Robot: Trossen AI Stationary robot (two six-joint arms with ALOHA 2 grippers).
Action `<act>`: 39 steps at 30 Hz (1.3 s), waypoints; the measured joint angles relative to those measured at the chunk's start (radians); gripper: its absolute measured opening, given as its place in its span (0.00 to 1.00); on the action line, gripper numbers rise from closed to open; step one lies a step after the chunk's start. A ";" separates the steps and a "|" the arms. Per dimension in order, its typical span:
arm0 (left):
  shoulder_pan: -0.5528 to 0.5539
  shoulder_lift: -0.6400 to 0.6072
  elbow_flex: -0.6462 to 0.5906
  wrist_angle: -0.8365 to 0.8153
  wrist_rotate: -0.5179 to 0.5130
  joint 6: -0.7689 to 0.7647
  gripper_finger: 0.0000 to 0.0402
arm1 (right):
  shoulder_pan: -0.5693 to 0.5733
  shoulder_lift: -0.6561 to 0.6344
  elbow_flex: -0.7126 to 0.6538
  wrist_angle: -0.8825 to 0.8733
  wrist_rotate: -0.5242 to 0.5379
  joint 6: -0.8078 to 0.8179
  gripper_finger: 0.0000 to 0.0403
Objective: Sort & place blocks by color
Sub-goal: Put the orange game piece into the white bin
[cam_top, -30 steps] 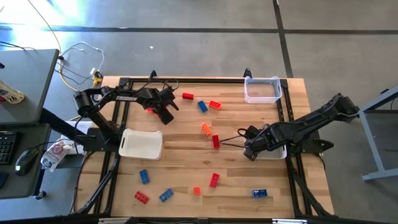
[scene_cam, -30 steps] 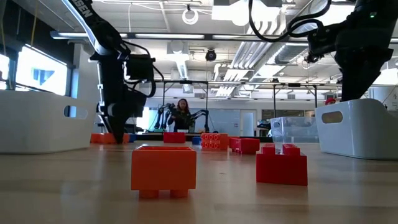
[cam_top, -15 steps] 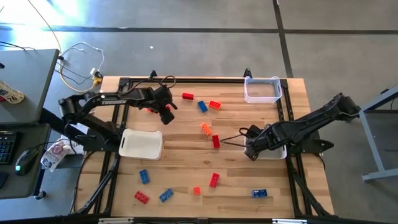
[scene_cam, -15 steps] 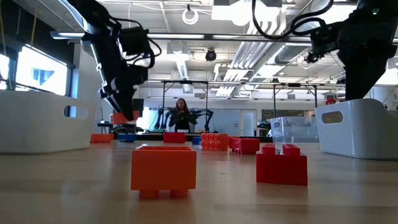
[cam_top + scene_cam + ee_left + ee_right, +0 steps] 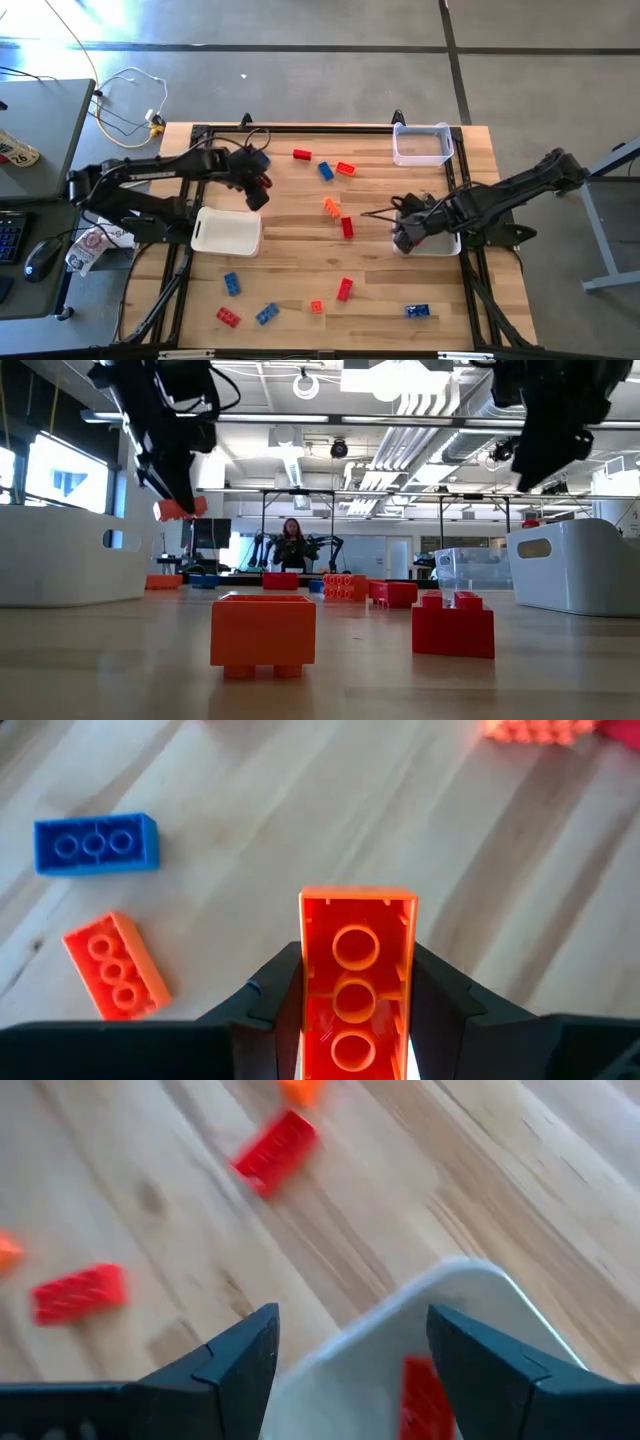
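Note:
My left gripper point(image 5: 257, 190) hangs above the table just beyond the left white tray point(image 5: 227, 231), shut on an orange block point(image 5: 358, 982). That block also shows high in the low view point(image 5: 180, 508). A blue block point(image 5: 95, 843) and an orange block point(image 5: 115, 978) lie flat on the wood beneath it. My right gripper point(image 5: 402, 238) stands open over the near-left corner of the right white tray point(image 5: 455, 1315). A red block point(image 5: 425, 1395) lies in that tray. Other red, orange and blue blocks lie scattered flat on the table. My left gripper pinches the orange block's two long sides point(image 5: 309, 970) between its two fingers point(image 5: 272, 992), which lie along them. The fingers slant down from above. The block is lifted clear of the table, its hollow underside toward the wrist camera.
A clear tray point(image 5: 422, 143) stands at the far right corner. Blocks lie mid-table point(image 5: 331, 207) point(image 5: 347, 228), at the far side point(image 5: 302, 154) point(image 5: 325, 171), and several along the near edge point(image 5: 231, 283) point(image 5: 417, 311). Black frame rails border the table.
My left gripper has risen from the table with the orange block, lifting it clear, and has drawn back toward the left white tray. My right gripper has risen a little over its tray, still open.

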 joint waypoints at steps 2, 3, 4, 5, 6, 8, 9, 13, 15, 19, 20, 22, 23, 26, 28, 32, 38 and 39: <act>-0.028 -0.030 0.000 -0.028 0.000 -0.030 0.27 | 0.000 -0.005 0.000 0.065 0.001 -0.047 0.59; -0.044 -0.042 0.001 -0.043 0.001 -0.047 0.27 | 0.000 -0.006 0.000 0.094 -0.001 -0.075 0.59; -0.060 -0.053 0.001 -0.063 0.000 -0.063 0.27 | 0.000 -0.007 0.000 0.125 -0.002 -0.099 0.59; -0.076 -0.064 0.001 -0.083 0.000 -0.081 0.27 | 0.000 -0.007 0.000 0.154 -0.003 -0.123 0.59; -0.095 -0.074 0.001 -0.101 0.000 -0.100 0.28 | 0.000 -0.007 0.000 0.178 -0.006 -0.143 0.59; -0.138 -0.086 0.001 -0.146 0.001 -0.140 0.29 | 0.000 -0.007 0.000 0.214 -0.009 -0.176 0.59; -0.158 -0.088 0.001 -0.175 0.005 -0.162 0.29 | 0.000 -0.007 0.000 0.228 -0.010 -0.184 0.59; -0.261 -0.090 0.001 -0.265 0.009 -0.247 0.28 | 0.000 -0.007 0.000 0.247 -0.078 -0.173 0.59; -0.315 -0.090 0.001 -0.285 0.015 -0.292 0.28 | 0.000 -0.007 0.000 0.251 -0.117 -0.162 0.59; -0.419 -0.090 0.001 -0.306 0.029 -0.374 0.28 | 0.000 -0.007 0.000 0.257 -0.164 -0.163 0.59; -0.443 -0.090 0.001 -0.315 0.029 -0.394 0.28 | 0.000 -0.007 0.000 0.257 -0.173 -0.164 0.59; -0.488 -0.087 0.001 -0.319 0.025 -0.428 0.29 | 0.000 -0.007 0.000 0.256 -0.199 -0.207 0.59; -0.508 -0.084 0.001 -0.319 0.023 -0.442 0.29 | 0.001 -0.007 0.000 0.257 -0.217 -0.231 0.59; -0.553 -0.073 0.001 -0.319 0.023 -0.485 0.29 | 0.016 -0.006 0.000 0.259 -0.284 -0.267 0.59; -0.574 -0.062 0.000 -0.319 0.023 -0.514 0.29 | 0.036 -0.006 0.000 0.270 -0.303 -0.268 0.59; -0.602 -0.039 0.000 -0.318 0.024 -0.548 0.32 | 0.098 -0.006 0.000 0.290 -0.317 -0.268 0.59; -0.618 -0.006 0.000 -0.317 0.025 -0.592 0.41 | 0.215 0.002 0.000 0.335 -0.280 -0.268 0.59; -0.618 -0.001 0.000 -0.316 0.026 -0.592 0.42 | 0.236 0.002 0.000 0.331 -0.260 -0.267 0.59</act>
